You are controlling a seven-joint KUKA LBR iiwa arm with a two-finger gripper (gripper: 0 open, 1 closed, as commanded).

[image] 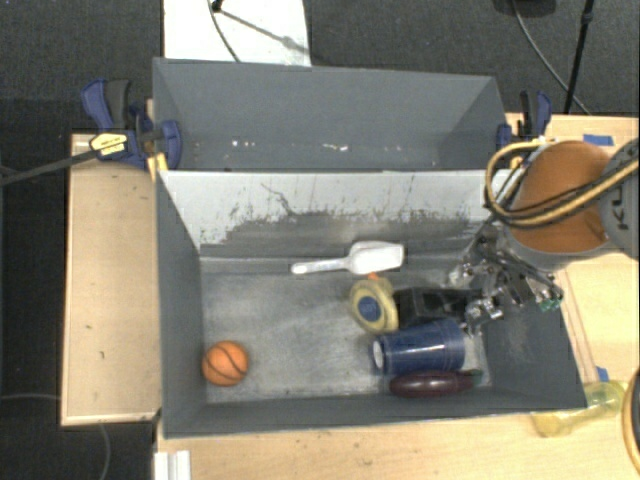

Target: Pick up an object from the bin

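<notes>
**Camera view.** The grey metal bin (250,298) is sitting open beneath the camera, and its sloped walls are guiding loose things down onto the flat floor. The arm is hanging in over the right wall, with its orange wrist cover (555,203) and looped cables standing above the rim. The gripper (478,294) is hovering low at the right end of a small cluster. Whether the gripper is spread or pressed together cannot be told, because its dark metal parts are overlapping the things beneath it. Nothing is visibly being pinched.

Just to the gripper's left, a black boxy object (425,300) is lying on the floor, either touching the gripper or just beside it. Below that, a dark blue cylindrical container (420,350) is lying on its side, with its right end close under the gripper. These two are the nearest candidates for the pick, though which one is meant cannot be decided.

A dark maroon oblong object (432,384) is lying along the near wall, touching the container's lower side. A yellow and blue roll (373,306) is leaning at the black object's left end. A white plastic scoop (352,261) is resting at the foot of the far wall, apart from the cluster. An orange ball (225,362) is sitting alone, well apart near the left wall.

The task appears to be at the approach stage, with nothing lifted yet. Because the clustered things are pressing against one another, a grasp here is likely to be disturbing its neighbours.
</notes>
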